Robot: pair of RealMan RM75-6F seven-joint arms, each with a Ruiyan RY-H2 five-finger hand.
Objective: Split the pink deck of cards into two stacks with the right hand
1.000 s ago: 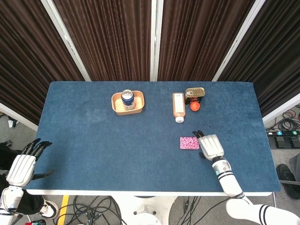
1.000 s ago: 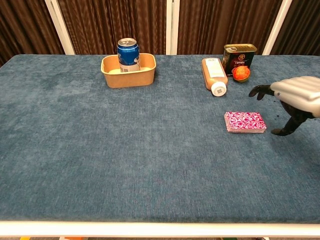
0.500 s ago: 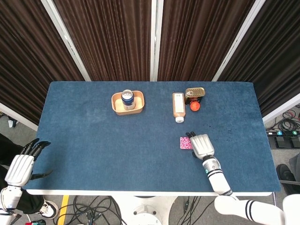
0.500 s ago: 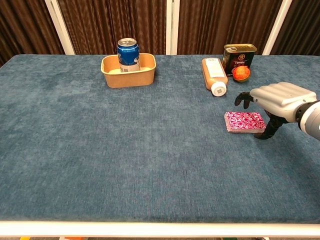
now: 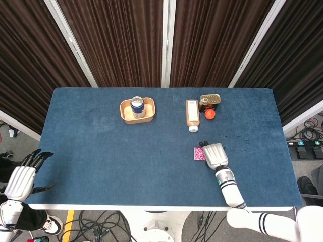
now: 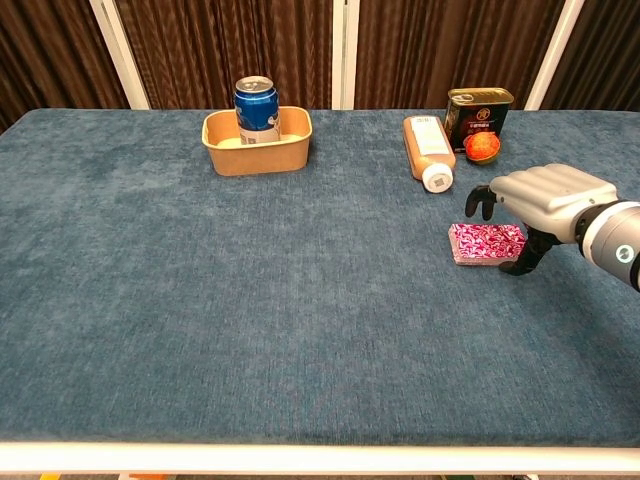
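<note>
The pink patterned deck of cards [image 6: 484, 243] lies flat on the blue table [image 6: 250, 300], right of centre. My right hand [image 6: 541, 196] hovers over the deck's right end, its fingers arched above the far edge and its thumb down by the near right corner. It holds nothing. From the head view, the right hand [image 5: 214, 155] covers the right part of the deck [image 5: 198, 154]. My left hand [image 5: 21, 181] hangs off the table's front left corner with its fingers spread; the chest view does not show it.
A tan paper bowl [image 6: 257, 141] with a blue can [image 6: 257, 104] in it stands at the back left. A brown bottle [image 6: 427, 147] lies on its side behind the deck, beside a gold tin [image 6: 479, 115] and a small orange ball [image 6: 481, 146].
My right hand has moved left from beside the deck until it is over the deck's right end. The left hand has barely shifted.
</note>
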